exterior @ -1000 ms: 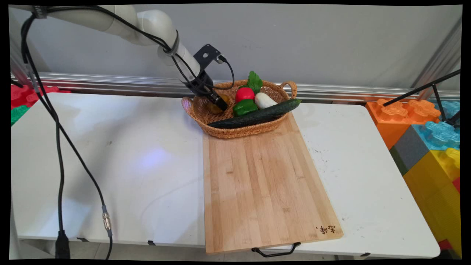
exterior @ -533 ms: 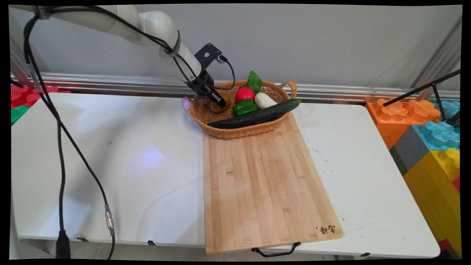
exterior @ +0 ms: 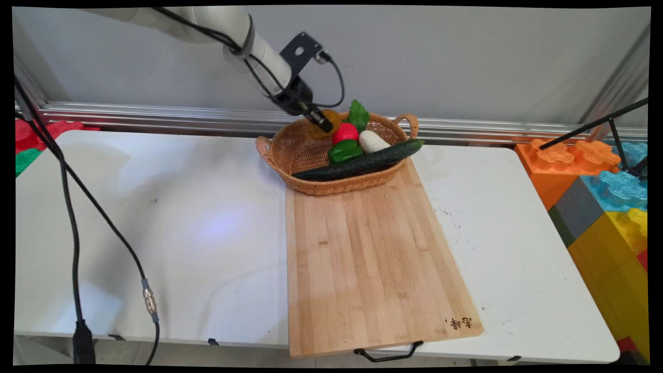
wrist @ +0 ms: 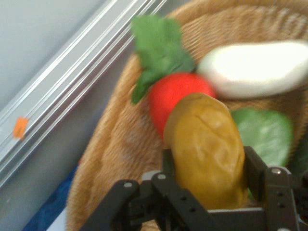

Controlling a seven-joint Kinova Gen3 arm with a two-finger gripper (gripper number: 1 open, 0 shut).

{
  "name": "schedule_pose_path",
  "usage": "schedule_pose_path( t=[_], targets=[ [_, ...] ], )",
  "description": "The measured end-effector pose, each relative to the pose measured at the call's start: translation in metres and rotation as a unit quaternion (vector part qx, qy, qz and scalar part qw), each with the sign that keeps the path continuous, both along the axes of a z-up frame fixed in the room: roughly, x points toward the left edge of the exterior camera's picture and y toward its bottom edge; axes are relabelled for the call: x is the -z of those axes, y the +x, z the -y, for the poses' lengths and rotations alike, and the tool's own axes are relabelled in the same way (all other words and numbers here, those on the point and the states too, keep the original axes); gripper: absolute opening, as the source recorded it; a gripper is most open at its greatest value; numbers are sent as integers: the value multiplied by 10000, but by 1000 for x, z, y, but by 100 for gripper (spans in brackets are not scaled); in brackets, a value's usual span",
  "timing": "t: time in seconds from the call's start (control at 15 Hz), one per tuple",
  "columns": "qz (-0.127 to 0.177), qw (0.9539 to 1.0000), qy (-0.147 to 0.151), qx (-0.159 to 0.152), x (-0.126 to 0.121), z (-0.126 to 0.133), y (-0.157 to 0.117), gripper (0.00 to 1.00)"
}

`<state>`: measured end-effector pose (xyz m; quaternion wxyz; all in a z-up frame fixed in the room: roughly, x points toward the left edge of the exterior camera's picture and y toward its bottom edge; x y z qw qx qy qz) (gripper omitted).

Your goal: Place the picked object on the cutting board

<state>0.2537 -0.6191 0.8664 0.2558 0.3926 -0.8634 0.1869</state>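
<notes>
Brownish-yellow potato (wrist: 208,149) (lengthwise crease) in gripper (wrist: 211,180)

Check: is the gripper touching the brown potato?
Touching. In the hand view, the gripper has a finger pressed against each side of the potato, above the basket.

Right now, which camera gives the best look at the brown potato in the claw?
The hand view: the potato fills the frame's middle, clamped between the claw's fingers. In the main view the potato is only a small brownish patch above the basket, partly hidden by the claw.
</notes>
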Motion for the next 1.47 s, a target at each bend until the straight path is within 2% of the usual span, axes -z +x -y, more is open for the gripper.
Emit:
schedule_pose_path(
  t=[0.2,0.33,0.53,0.73,0.87,1.07,1.47],
  targets=[
    [-177,9995,-37,240,-18,-15,-21,0],
    [-341,9981,27,515,-30,-32,-41,0],
    [-534,9931,278,1007,-39,-61,-69,0],
    [-622,9863,561,1418,-37,-87,-89,0],
    [-639,9818,703,1647,-27,-102,-99,0],
    [-606,9773,794,1870,-4,-112,-109,0],
    [-436,9730,830,2111,55,-116,-123,0]
  ],
)
